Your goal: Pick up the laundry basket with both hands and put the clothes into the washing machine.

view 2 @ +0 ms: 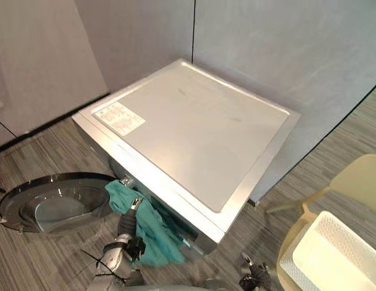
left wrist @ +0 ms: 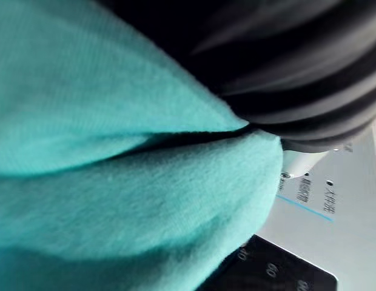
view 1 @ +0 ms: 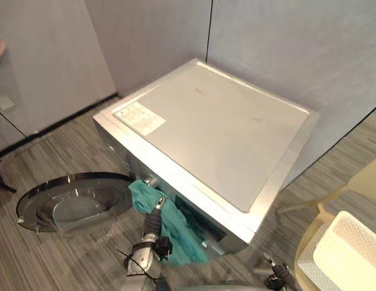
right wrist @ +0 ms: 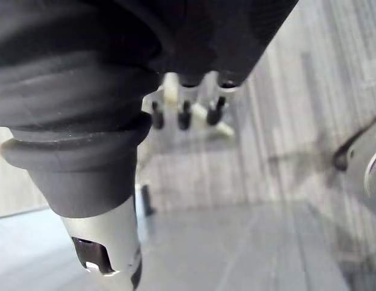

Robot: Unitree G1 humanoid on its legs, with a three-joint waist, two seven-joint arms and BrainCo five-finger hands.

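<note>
The left hand (view 1: pixel 155 218) reaches up from below into the teal cloth (view 1: pixel 176 225), which hangs beneath its fingers. In its wrist view the cloth covers most of the view past the dark cover, so I cannot tell whether the fingers pinch the fabric or only push it.

The cloth hangs at the front of the washer (view 1: pixel 218 127), bunched at the control panel, with a long fold drooping down the front panel. It looks like a light, soft knit. I judge that it weighs nearly nothing, gives no firm edge and sags wherever it is not supported. A grip on one corner would likely let the rest trail. Better to gather the hanging fold into a bunch and feed that in, watching for a snag on the rim.

The round door (view 1: pixel 73 203) is swung wide open to the left, clear of the mouth.

The right hand (view 1: pixel 276 277) hangs low, well apart from the washer. Its fingers (right wrist: pixel 184 112) are relaxed and loosely spread, and hold nothing.

Further right, the white basket (view 1: pixel 349 254) sits on a pale chair (view 1: pixel 370 182). I cannot see into it.
</note>
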